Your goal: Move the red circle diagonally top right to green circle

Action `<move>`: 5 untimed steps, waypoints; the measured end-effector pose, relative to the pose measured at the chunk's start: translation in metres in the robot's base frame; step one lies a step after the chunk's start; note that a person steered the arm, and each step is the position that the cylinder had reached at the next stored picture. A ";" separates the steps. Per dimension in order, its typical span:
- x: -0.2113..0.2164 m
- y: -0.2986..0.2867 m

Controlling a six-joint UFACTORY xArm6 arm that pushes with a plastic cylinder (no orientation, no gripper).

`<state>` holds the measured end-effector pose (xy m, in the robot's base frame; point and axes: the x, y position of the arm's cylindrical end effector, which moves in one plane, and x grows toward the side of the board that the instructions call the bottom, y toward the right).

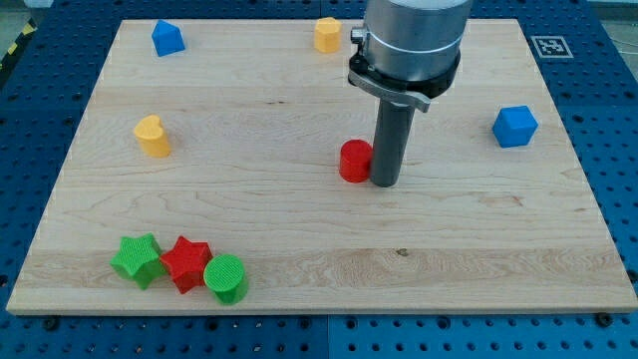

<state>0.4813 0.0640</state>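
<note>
The red circle (pixel 353 161) stands near the middle of the wooden board. My tip (pixel 386 183) is right beside it on the view's right, touching or almost touching its side. The green circle (pixel 226 278) stands at the view's bottom left, next to a red star (pixel 185 262) and a green star (pixel 138 259). The red circle is far up and to the right of the green circle.
A yellow heart-like block (pixel 153 137) is at the left. A blue block (pixel 167 38) is at the top left, a yellow block (pixel 327 34) at the top middle, and a blue cube (pixel 514 127) at the right. The board's edge (pixel 319 311) runs along the bottom.
</note>
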 end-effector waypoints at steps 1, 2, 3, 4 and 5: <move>-0.044 0.000; -0.064 -0.012; -0.037 -0.034; -0.013 -0.035; -0.011 -0.035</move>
<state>0.4706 0.0295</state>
